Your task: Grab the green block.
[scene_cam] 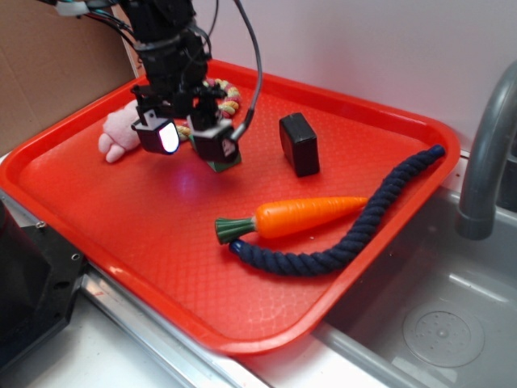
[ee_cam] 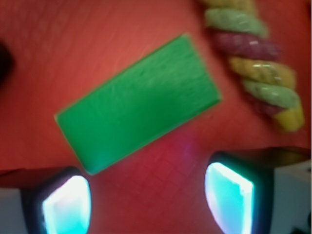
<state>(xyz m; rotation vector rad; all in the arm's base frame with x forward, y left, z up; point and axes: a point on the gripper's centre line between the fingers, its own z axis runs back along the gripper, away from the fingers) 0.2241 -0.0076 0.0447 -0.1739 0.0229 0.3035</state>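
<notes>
Tool [scene_cam: 192,139] pointing down, fingers apart | above green block [ee_cam: 139,102] | on red tray [scene_cam: 161,242]

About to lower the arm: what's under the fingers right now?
The wrist view shows the green block lying flat on the red tray, just ahead of the open fingers. The exterior view mostly hides it behind the gripper.

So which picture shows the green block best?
The wrist view: the green block shows in it, whole, lying slanted on the red tray. In the exterior view only a small corner peeks out under the gripper.
</notes>
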